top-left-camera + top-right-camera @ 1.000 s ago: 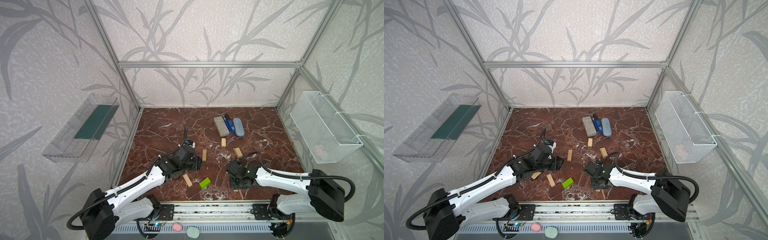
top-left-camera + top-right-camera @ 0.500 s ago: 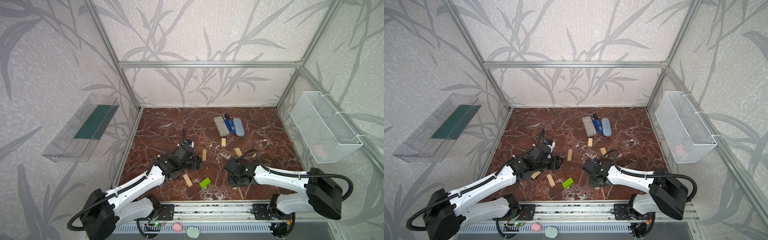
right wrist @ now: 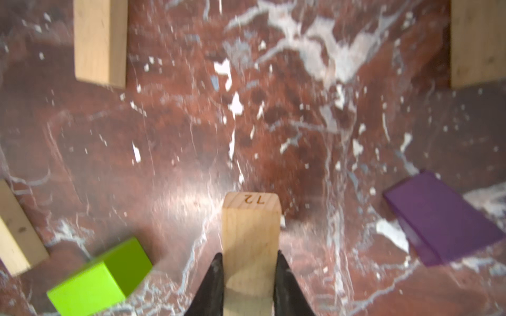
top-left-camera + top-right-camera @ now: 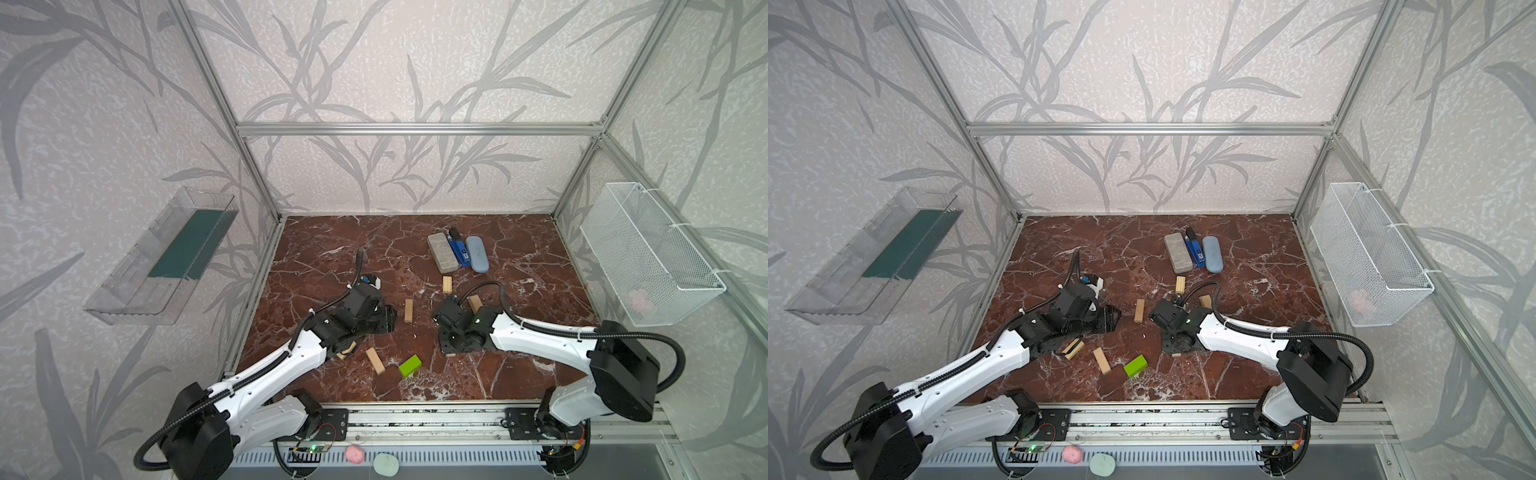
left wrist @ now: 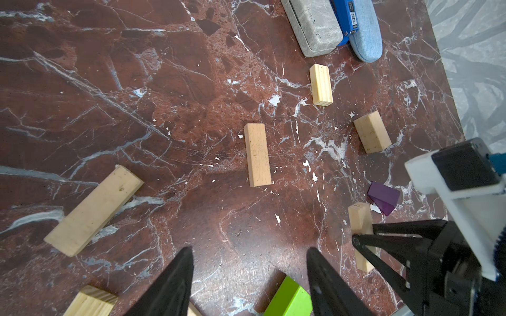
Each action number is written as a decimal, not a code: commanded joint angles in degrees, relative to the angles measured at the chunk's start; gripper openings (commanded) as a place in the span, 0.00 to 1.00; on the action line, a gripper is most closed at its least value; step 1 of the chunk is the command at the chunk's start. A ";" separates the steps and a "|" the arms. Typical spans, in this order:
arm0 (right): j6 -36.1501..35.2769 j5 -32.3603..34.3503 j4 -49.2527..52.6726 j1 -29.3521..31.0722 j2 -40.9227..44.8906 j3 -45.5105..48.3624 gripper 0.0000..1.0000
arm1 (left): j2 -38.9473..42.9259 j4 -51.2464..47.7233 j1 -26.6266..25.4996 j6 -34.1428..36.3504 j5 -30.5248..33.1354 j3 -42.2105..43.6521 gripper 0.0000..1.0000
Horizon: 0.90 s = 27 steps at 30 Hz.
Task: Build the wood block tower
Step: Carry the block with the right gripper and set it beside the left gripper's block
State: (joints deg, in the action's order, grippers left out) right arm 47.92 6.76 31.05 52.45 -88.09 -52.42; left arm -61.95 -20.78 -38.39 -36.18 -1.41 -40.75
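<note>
My right gripper (image 3: 249, 257) is shut on a pale wood block (image 3: 251, 219) marked 72, low over the marble floor (image 4: 332, 257); in a top view it is right of centre (image 4: 453, 347). My left gripper (image 5: 249, 254) hangs open over bare floor, its place in the top right view being left of centre (image 4: 386, 320) (image 4: 1111, 318). The lime-green block (image 4: 410, 366) lies near the front. A purple block (image 5: 383, 198) lies flat beside the held one. Several other wood blocks (image 4: 409, 311) lie scattered singly. No tower is in view.
A grey slab (image 4: 441, 252), a blue stapler (image 4: 457, 249) and a blue-grey case (image 4: 476, 253) lie side by side at the back. A wire basket (image 4: 648, 253) hangs on the right wall and a clear shelf (image 4: 166, 257) on the left wall.
My right gripper has closed on the wood block and shifted slightly left. The left arm has moved slightly.
</note>
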 commanded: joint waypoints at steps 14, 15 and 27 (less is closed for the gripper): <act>-0.16 1.14 -5.89 -3.99 -13.92 -13.62 0.25 | -1.68 4.60 4.38 -1.94 0.69 0.18 0.64; 0.15 1.93 -5.33 -4.22 -14.59 -14.30 0.25 | -1.92 5.10 4.60 -2.15 0.63 0.36 0.64; -1.07 -0.44 -9.12 -6.39 -19.93 -17.91 0.25 | -4.06 7.04 6.05 -3.10 0.79 0.86 0.64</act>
State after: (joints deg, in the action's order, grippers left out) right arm 47.20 6.70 22.76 46.37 -106.72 -68.49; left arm -65.63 -14.96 -32.80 -38.35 -1.39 -40.73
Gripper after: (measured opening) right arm 0.270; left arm 0.643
